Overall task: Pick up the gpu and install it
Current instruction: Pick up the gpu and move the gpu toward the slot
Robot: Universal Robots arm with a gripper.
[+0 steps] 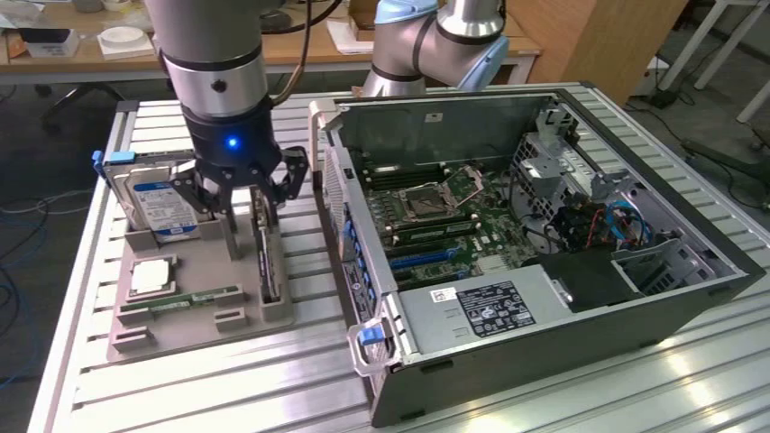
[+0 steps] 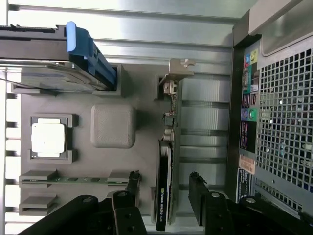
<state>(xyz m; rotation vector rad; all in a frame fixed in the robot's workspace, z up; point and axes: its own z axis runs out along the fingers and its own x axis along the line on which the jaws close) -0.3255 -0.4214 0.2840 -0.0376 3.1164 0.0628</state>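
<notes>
On the metal tabletop [image 1: 216,397], the gpu [image 1: 267,262] stands on edge in the grey holder tray [image 1: 193,327], ungrasped, with the claw [image 1: 247,203] fully open astride it and installation into the computer case [image 1: 673,298] outstanding.

The arm [image 1: 216,54] points straight down, its tool [image 1: 251,200] hanging low with jaws spread wide.

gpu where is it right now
The gpu stands on edge in the grey holder at the exterior view's left, between the hard drive and the computer case, with the open claw straddling it.
</notes>
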